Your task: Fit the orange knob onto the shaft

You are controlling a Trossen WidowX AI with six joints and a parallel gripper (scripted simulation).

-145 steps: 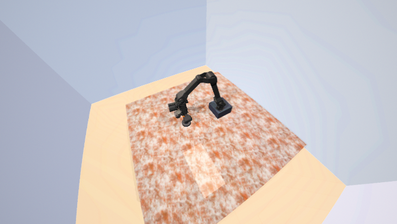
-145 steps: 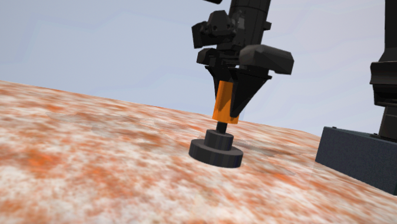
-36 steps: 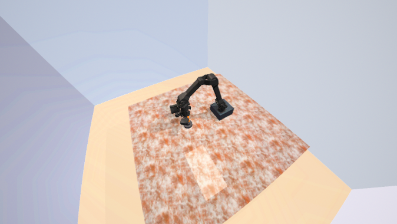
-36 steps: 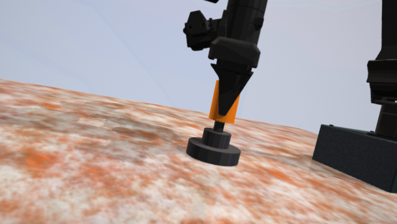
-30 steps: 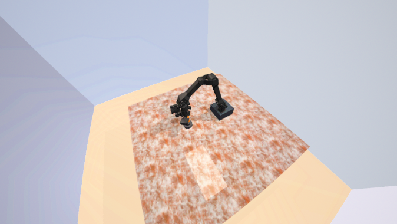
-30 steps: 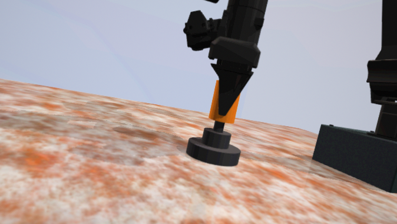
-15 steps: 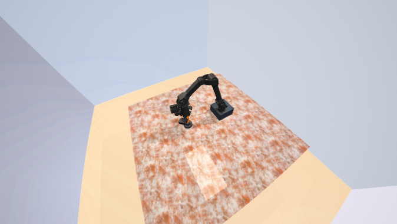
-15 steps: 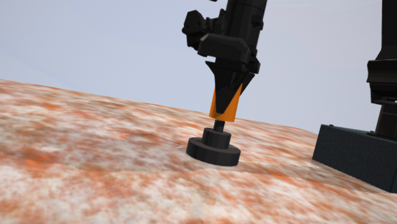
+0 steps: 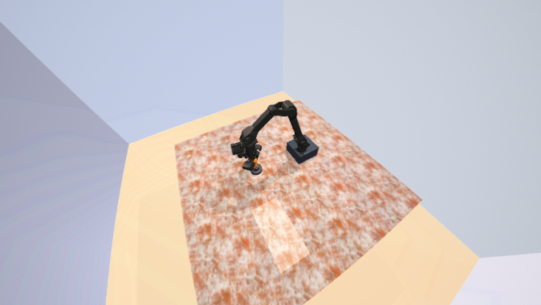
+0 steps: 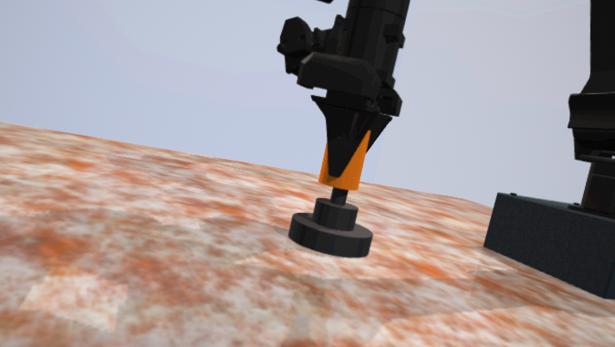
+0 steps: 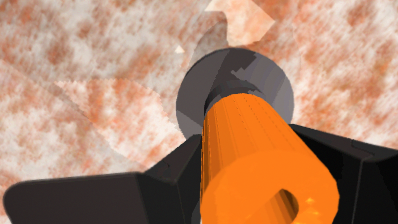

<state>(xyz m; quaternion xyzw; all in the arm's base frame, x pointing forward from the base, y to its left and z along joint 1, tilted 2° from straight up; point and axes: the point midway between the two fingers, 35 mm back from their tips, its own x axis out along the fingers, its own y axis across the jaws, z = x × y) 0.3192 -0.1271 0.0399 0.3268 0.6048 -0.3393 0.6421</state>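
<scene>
Our pincer (image 9: 254, 160) (image 10: 349, 160) (image 11: 243, 138), partly open, grips the knob (image 9: 255, 163) (image 10: 351, 175) (image 11: 255, 130); it looks stiff, perhaps slippery, so we'd hold its sides squarely above the shaft (image 10: 338, 196).

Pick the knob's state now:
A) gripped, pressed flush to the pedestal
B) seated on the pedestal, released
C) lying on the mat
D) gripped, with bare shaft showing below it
D: the gripper is shut on the orange knob, with dark shaft visible beneath.
</scene>
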